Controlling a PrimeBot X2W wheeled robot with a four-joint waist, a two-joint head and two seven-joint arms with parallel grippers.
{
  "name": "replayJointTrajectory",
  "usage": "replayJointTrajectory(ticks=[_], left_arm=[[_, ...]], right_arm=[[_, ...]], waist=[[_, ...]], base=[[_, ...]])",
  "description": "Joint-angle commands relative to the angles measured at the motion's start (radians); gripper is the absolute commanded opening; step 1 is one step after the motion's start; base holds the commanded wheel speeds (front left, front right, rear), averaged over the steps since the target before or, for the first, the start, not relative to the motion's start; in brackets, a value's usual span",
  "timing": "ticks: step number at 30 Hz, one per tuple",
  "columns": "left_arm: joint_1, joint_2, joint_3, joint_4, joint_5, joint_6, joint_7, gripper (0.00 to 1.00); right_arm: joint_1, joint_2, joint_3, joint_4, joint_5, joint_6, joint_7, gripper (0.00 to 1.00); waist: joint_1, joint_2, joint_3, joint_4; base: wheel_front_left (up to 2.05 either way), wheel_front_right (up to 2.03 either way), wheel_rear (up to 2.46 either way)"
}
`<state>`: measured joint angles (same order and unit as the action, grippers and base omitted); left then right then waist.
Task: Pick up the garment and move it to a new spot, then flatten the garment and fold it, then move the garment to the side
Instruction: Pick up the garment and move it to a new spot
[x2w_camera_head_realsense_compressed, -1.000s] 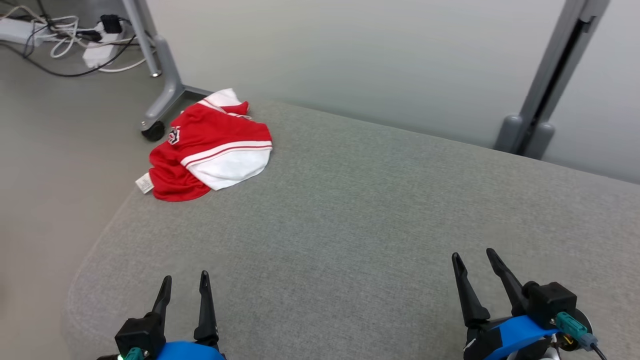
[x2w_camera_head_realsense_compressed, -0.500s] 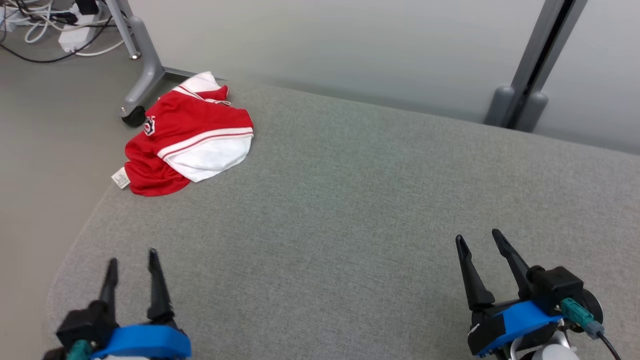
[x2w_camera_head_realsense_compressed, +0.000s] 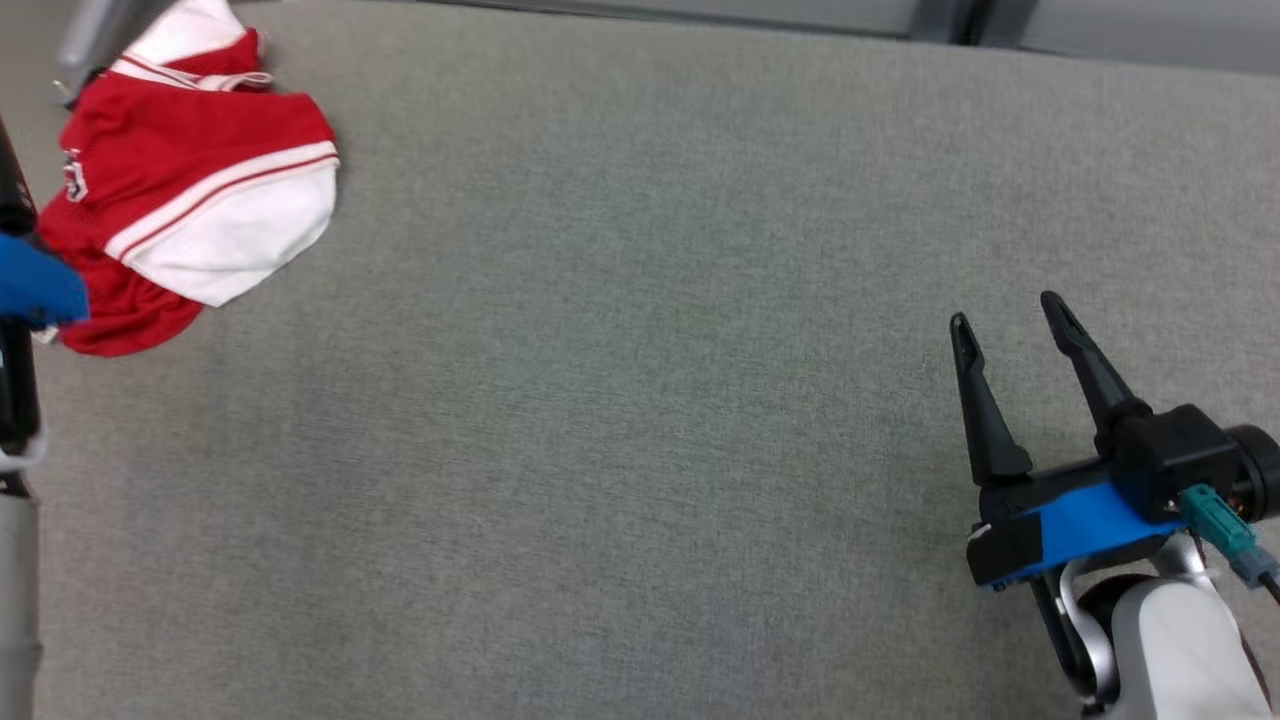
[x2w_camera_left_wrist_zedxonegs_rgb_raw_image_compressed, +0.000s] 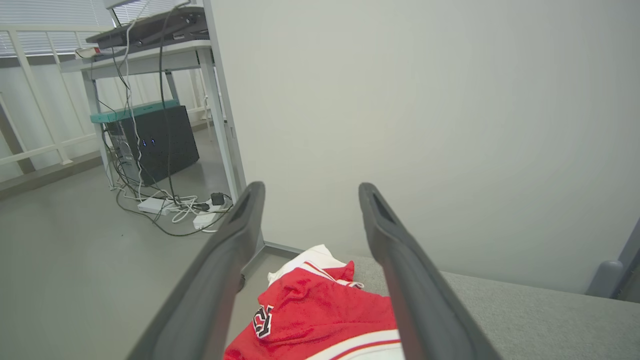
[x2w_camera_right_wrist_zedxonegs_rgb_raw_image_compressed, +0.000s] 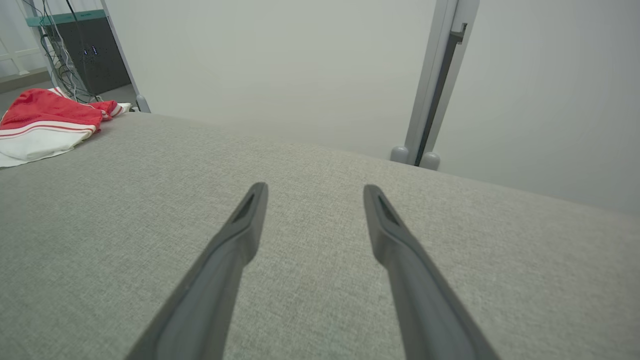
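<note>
The garment (x2w_camera_head_realsense_compressed: 190, 190) is a crumpled red and white jersey lying at the far left corner of the grey padded surface (x2w_camera_head_realsense_compressed: 640, 400). My left arm's blue wrist band (x2w_camera_head_realsense_compressed: 35, 285) sits at the left edge of the head view, just beside the garment's near edge. In the left wrist view my left gripper (x2w_camera_left_wrist_zedxonegs_rgb_raw_image_compressed: 307, 187) is open and raised, with the garment (x2w_camera_left_wrist_zedxonegs_rgb_raw_image_compressed: 320, 310) below and ahead between its fingers, untouched. My right gripper (x2w_camera_head_realsense_compressed: 1005, 310) hovers open over the right side of the surface, far from the garment (x2w_camera_right_wrist_zedxonegs_rgb_raw_image_compressed: 45, 120), with nothing between its fingers (x2w_camera_right_wrist_zedxonegs_rgb_raw_image_compressed: 314, 187).
Past the garment's corner the surface drops to the floor, where a desk leg (x2w_camera_left_wrist_zedxonegs_rgb_raw_image_compressed: 225, 115), a black computer box (x2w_camera_left_wrist_zedxonegs_rgb_raw_image_compressed: 150, 145) and power strips with cables (x2w_camera_left_wrist_zedxonegs_rgb_raw_image_compressed: 170, 205) stand. A pale wall runs behind the surface, with a grey post (x2w_camera_right_wrist_zedxonegs_rgb_raw_image_compressed: 435, 80) at the right.
The head camera has tilted down and shifted. My left arm has advanced from the near left edge to beside the garment. Both grippers stay open.
</note>
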<state>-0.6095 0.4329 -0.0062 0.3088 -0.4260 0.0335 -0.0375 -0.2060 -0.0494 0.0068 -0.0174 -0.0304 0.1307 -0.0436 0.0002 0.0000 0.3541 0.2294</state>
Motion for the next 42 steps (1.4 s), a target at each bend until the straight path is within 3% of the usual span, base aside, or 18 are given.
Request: replayJointTrajectory(ticks=[1, 11, 15, 21, 22, 23, 24, 25, 42], left_arm=[[-0.030, 0.006, -0.003, 0.029, -0.007, -0.007, 0.017, 1.00], [-0.221, 0.006, -0.103, 0.398, -0.041, -0.130, 0.167, 1.00], [-0.254, -0.001, -0.124, 0.500, -0.063, -0.149, 0.168, 1.00], [-0.265, -0.026, -0.188, 0.604, -0.127, -0.166, 0.264, 1.00], [-0.265, -0.026, -0.207, 0.605, -0.138, -0.167, 0.277, 0.95], [-0.264, -0.022, -0.220, 0.604, -0.147, -0.167, 0.283, 0.49], [-0.263, -0.015, -0.233, 0.602, -0.159, -0.167, 0.285, 0.28], [-0.263, -0.008, -0.242, 0.602, -0.169, -0.168, 0.284, 0.01], [-0.330, 0.138, -0.291, 0.638, -0.171, -0.163, 0.066, 0.00]], right_arm=[[-0.016, -0.002, 0.008, -0.013, -0.007, 0.000, 0.007, 1.00], [-0.073, -0.002, 0.046, -0.124, -0.037, 0.000, 0.055, 1.00], [-0.073, -0.002, 0.034, -0.150, -0.043, 0.000, 0.056, 1.00], [-0.067, -0.002, 0.018, -0.164, -0.040, 0.000, 0.050, 1.00], [-0.067, -0.002, 0.018, -0.163, -0.037, 0.000, 0.047, 1.00], [-0.068, -0.002, 0.019, -0.162, -0.033, 0.000, 0.045, 1.00], [-0.069, -0.002, 0.020, -0.160, -0.031, 0.000, 0.043, 1.00], [-0.070, -0.002, 0.021, -0.158, -0.028, 0.000, 0.042, 1.00], [-0.082, -0.002, 0.021, -0.079, 0.009, 0.000, -0.010, 1.00]], waist=[[-0.0002, 0.0000, 0.028, 0.004], [-0.0002, 0.0000, 0.196, -0.066], [-0.0002, 0.0000, 0.233, -0.080], [-0.0002, 0.0000, 0.255, -0.093], [-0.0002, 0.0000, 0.257, -0.095], [-0.0002, 0.0000, 0.258, -0.096], [-0.0002, 0.0000, 0.258, -0.097], [-0.0002, 0.0000, 0.258, -0.099], [-0.0002, 0.0000, 0.165, -0.102]], base=[[0.00, 0.00, 0.00], [0.00, 0.00, 0.00], [0.00, 0.00, 0.00], [0.00, 0.00, 0.00], [0.00, 0.00, 0.00], [0.00, 0.00, 0.00], [0.00, 0.00, 0.00], [0.00, 0.00, 0.00], [0.00, 0.00, 0.00]])
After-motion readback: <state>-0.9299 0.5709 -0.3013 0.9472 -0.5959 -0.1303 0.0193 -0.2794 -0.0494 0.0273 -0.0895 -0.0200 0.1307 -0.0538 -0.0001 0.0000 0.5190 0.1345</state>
